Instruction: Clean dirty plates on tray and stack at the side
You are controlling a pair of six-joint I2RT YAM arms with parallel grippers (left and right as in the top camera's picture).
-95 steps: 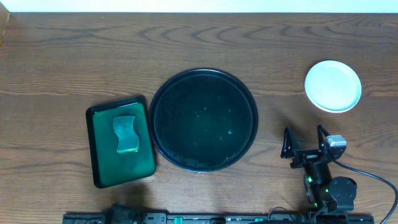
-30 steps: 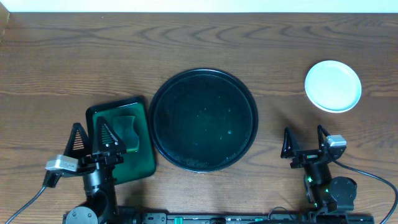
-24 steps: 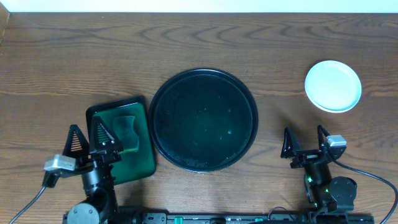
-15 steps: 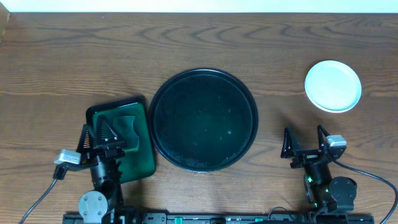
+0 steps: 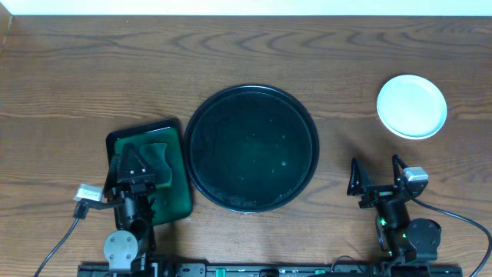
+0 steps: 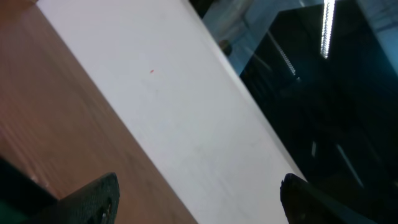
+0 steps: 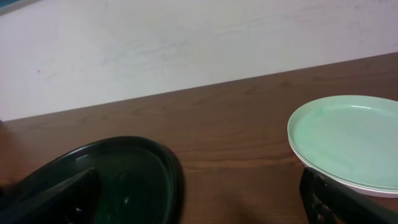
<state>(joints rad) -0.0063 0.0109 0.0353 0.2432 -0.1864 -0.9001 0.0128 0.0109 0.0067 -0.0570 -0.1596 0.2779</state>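
The round black tray (image 5: 251,146) lies at the table's middle with no plates on it, only a few wet specks. The pale plates (image 5: 411,106) sit stacked at the far right of the table and look clean. In the right wrist view the stack (image 7: 348,140) is at the right and the tray (image 7: 124,177) at the lower left. My right gripper (image 5: 375,163) is open and empty, near the front edge, between tray and plates; its fingers (image 7: 199,205) frame bare wood. My left gripper (image 5: 129,163) is open and empty over the green tray; its view (image 6: 199,199) tilts up at the wall.
A green rectangular tray (image 5: 173,196) lies left of the black tray with a green sponge (image 5: 159,160) in it, partly under my left gripper. A white wall (image 6: 186,112) runs behind the table's far edge.
My left arm came into view at the front left, then moved right over the green tray, tilting upward. The right arm, tray and plates have not moved.
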